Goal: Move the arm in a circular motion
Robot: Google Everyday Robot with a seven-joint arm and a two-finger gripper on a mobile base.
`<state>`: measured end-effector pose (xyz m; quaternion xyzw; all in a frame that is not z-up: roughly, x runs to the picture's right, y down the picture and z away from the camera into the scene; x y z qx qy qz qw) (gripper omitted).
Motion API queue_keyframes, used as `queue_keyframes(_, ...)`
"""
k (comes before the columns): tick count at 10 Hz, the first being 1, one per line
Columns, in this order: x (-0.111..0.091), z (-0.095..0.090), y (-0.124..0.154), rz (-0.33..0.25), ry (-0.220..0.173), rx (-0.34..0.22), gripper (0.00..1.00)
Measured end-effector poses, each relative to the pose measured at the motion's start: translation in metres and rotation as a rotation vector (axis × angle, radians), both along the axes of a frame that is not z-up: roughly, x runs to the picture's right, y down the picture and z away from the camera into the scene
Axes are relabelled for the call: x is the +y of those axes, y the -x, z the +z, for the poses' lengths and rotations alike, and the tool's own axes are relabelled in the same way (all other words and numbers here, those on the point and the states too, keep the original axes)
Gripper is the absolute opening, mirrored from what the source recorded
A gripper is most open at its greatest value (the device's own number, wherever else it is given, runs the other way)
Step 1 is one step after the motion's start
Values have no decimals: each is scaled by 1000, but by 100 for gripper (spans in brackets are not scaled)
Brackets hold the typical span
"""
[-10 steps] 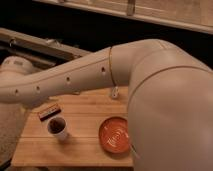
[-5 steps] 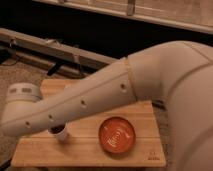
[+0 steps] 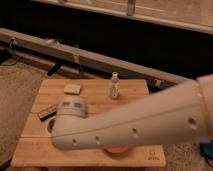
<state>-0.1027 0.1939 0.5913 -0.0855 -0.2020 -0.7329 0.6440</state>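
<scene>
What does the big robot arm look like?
The arm is a thick, smooth, off-white tube, plastic-looking, with small dark screw holes in a row. It slants from the right edge down to a rounded joint with a grey cap, reaching across in front of the wooden table. It hides part of an orange plate. Nothing visibly touches it. The gripper is out of view.

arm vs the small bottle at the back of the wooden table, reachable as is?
Probably yes. The bottle stands upright and alone, with only table between it and the arm, which lies across the near side. The end effector is out of view, so its approach can't be checked.
</scene>
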Motion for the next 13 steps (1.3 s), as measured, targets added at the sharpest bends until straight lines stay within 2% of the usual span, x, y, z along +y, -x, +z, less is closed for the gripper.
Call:
queue_keyframes(3, -6, 16, -81, 142, 35, 99, 80)
queue_keyframes(5, -23, 37, -140, 234, 59, 171, 80)
queue_keyframes(7, -47, 59, -177, 287, 72, 221, 80)
queue_keyframes(9, -73, 81, -203, 318, 76, 263, 80)
queue_keyframes(11, -112, 106, -224, 333, 65, 315, 80)
queue_keyframes(13, -147, 123, -222, 316, 48, 346, 80)
